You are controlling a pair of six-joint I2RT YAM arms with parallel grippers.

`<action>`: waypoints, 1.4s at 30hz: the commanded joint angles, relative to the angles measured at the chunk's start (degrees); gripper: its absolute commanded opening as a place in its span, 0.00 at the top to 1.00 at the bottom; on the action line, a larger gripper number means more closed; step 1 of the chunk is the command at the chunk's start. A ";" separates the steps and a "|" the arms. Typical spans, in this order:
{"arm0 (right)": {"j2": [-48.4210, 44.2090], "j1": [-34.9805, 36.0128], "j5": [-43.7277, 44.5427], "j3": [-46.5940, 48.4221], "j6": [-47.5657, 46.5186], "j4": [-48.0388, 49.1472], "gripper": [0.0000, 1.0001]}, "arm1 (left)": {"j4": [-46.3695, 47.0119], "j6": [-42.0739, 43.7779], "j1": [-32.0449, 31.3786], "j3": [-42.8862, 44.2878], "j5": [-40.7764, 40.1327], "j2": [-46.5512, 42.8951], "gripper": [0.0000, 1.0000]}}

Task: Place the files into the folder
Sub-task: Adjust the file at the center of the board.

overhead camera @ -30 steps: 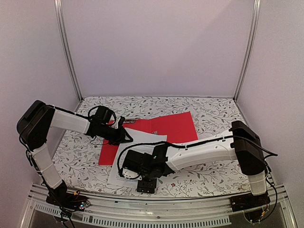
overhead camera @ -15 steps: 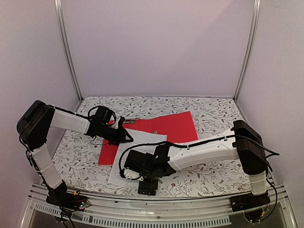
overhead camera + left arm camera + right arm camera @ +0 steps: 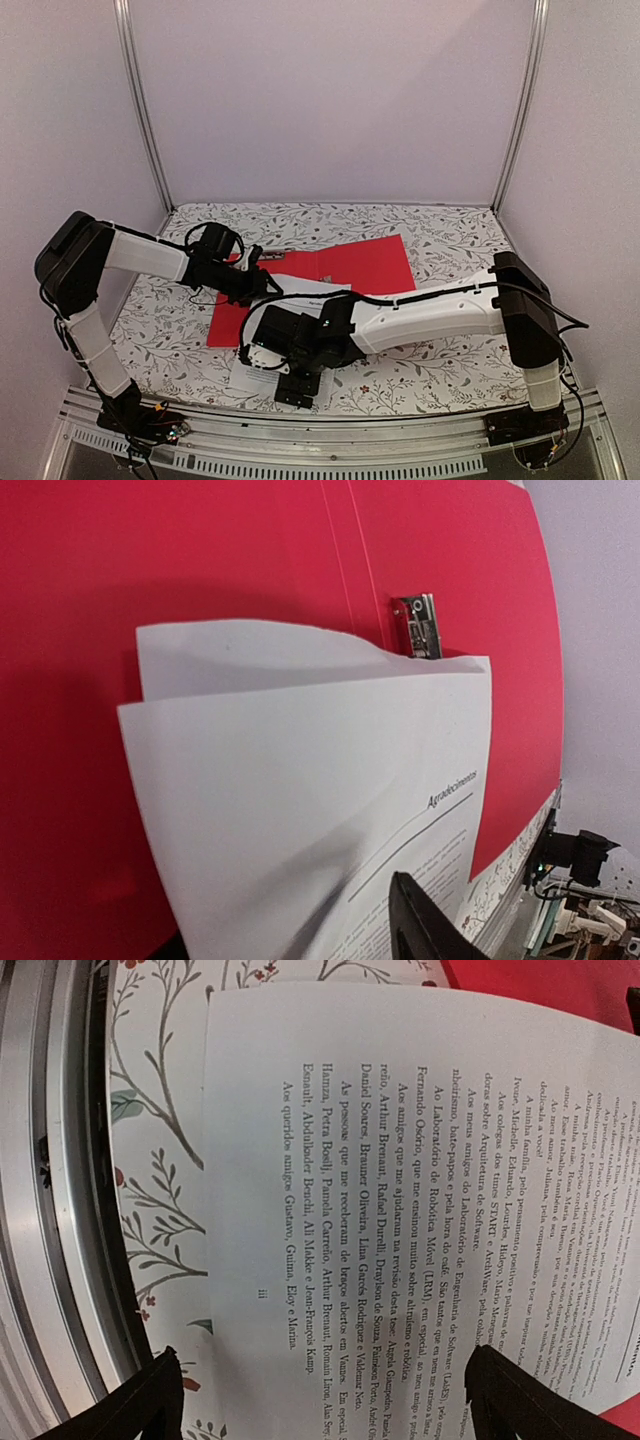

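Note:
The red folder [image 3: 365, 265] lies open on the table, its metal clip [image 3: 420, 625] showing near the spine. The files [image 3: 312, 292], white printed sheets, lie partly on the folder and partly over the flowered cloth toward the near edge. My left gripper [image 3: 268, 288] is at the sheets' far edge. In the left wrist view the files [image 3: 300, 780] bulge upward, and one dark finger [image 3: 425, 930] stands over them while the other is hidden. My right gripper [image 3: 330, 1400] hangs wide open over the sheets' near end [image 3: 400, 1210], its fingers [image 3: 135, 1400] straddling the page without touching it.
The flowered tablecloth [image 3: 150, 1160] runs under the sheets. The table's metal front rail [image 3: 50, 1180] is close beside the right gripper. Side posts and white walls enclose the table. My right arm [image 3: 430, 310] stretches across the near half of the table.
My right gripper has shifted a little to the left over the sheets' near end. The left arm has stayed at the sheets' far edge.

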 commanded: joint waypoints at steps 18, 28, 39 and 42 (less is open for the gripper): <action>5.91 -0.28 3.82 4.34 1.22 -2.14 0.02 | -0.85 1.03 0.64 -0.42 0.25 -2.11 0.50; 5.73 -1.34 4.81 4.51 2.02 -2.58 0.02 | -0.76 1.12 0.71 -0.75 0.25 -2.16 0.50; 5.49 -1.93 4.91 4.79 2.56 -2.63 0.02 | -0.59 1.00 0.72 -1.04 0.34 -2.20 0.50; 5.56 -1.97 4.99 4.93 2.65 -2.68 0.02 | -0.59 1.04 0.72 -1.04 0.34 -2.14 0.50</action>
